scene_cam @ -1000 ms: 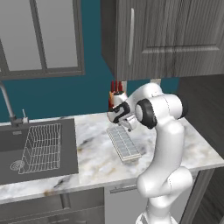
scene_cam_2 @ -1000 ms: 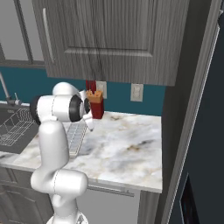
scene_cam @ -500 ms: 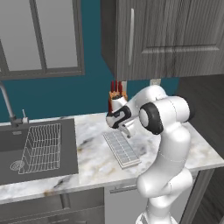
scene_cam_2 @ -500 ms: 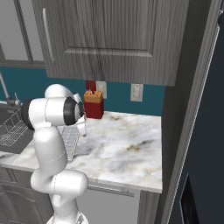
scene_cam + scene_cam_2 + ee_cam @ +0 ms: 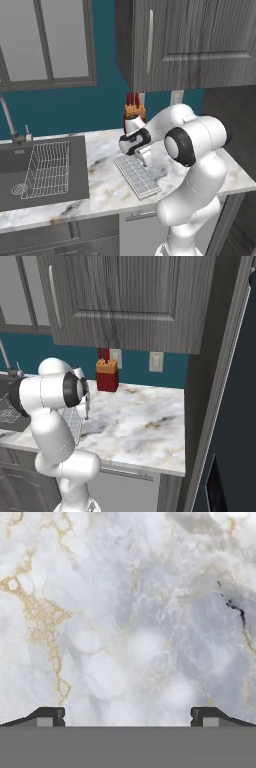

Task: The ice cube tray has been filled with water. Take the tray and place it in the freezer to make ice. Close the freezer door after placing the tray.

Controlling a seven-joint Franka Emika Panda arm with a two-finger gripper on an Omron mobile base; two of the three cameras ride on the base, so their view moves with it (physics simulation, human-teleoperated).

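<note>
The ice cube tray (image 5: 136, 175) lies flat on the marble counter (image 5: 105, 190), a pale grid of small cells set at an angle. My gripper (image 5: 145, 162) points down just above the tray's far end, close to it but holding nothing. In the hand view the gripper (image 5: 128, 717) is open, its fingertips (image 5: 50, 716) wide apart over bare marble (image 5: 128, 612). From the right base view the tray (image 5: 74, 425) is mostly hidden behind my arm. A slate-blue door with a small black panel (image 5: 216, 490) stands at the far right.
A red knife block (image 5: 134, 107) stands against the teal wall behind the tray. The dark sink (image 5: 15, 185) with a wire dish rack (image 5: 47, 167) lies to the left. Grey wood cabinets (image 5: 190, 45) hang overhead. A tall grey panel (image 5: 220, 381) bounds the counter's right end.
My arm has swung round and the hand has come down toward the tray's far end. The tray has moved a little. The views have shifted only slightly.
</note>
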